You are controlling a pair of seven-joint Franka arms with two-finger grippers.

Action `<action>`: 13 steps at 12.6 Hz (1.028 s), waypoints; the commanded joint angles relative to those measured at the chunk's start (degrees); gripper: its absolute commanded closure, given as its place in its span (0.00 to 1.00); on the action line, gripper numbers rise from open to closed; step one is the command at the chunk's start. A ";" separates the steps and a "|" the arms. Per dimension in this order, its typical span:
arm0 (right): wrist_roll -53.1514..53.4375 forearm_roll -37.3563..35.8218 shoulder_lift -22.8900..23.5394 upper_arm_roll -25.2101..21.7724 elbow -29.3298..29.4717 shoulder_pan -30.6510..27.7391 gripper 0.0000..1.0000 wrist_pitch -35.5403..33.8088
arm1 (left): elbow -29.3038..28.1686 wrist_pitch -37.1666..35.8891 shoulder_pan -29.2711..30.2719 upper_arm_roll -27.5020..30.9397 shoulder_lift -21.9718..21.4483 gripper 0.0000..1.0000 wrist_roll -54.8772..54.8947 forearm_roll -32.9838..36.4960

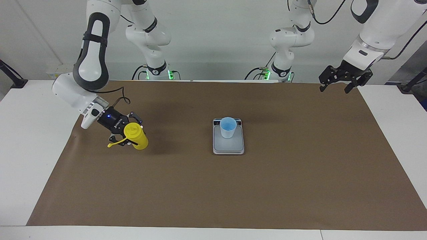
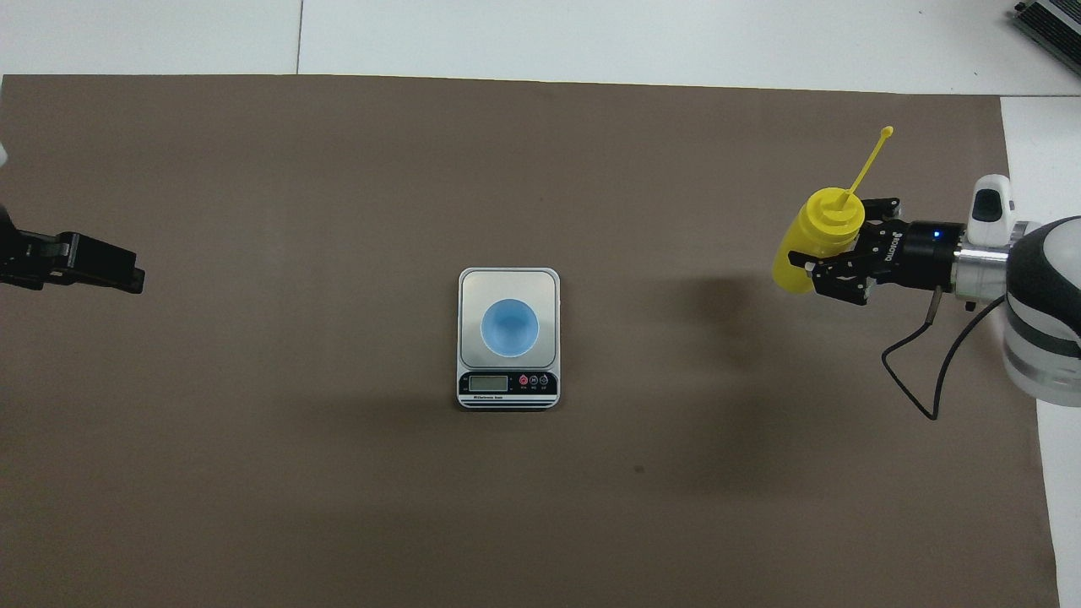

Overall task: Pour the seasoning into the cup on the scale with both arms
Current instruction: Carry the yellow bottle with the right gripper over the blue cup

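The yellow seasoning bottle point(image 1: 136, 136) is held tilted in the air over the brown mat toward the right arm's end of the table; it also shows in the overhead view point(image 2: 811, 241). Its cap strap point(image 2: 874, 156) sticks out away from the robots. My right gripper point(image 1: 129, 132) is shut on the bottle from the side, one finger on each flank. The pale blue cup point(image 1: 228, 127) stands upright on the silver scale point(image 1: 229, 146) at the mat's middle, seen also from above point(image 2: 509, 327). My left gripper point(image 1: 335, 89) waits open and empty in the air over the mat's corner at the left arm's end.
The scale's plate point(image 2: 481, 283) has its dark display strip point(image 2: 507, 384) on the edge nearer the robots. The brown mat point(image 1: 300, 173) covers most of the white table. Two smaller white arm bases with green lights point(image 1: 156, 71) stand at the robots' edge.
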 commanded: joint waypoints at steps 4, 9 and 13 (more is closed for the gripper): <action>17.51 -18.18 -5.76 0.35 2.44 7.39 1.00 -0.52 | -1.30 -0.48 0.78 -0.40 -1.26 0.00 -0.40 0.24; 38.36 -41.37 -6.30 0.44 6.22 19.88 1.00 2.63 | -1.30 -0.48 0.78 -0.40 -1.26 0.00 -0.40 0.24; 45.50 -66.59 -5.78 0.70 6.23 28.75 1.00 5.29 | -1.30 -0.48 0.78 -0.49 -1.26 0.00 -0.40 0.24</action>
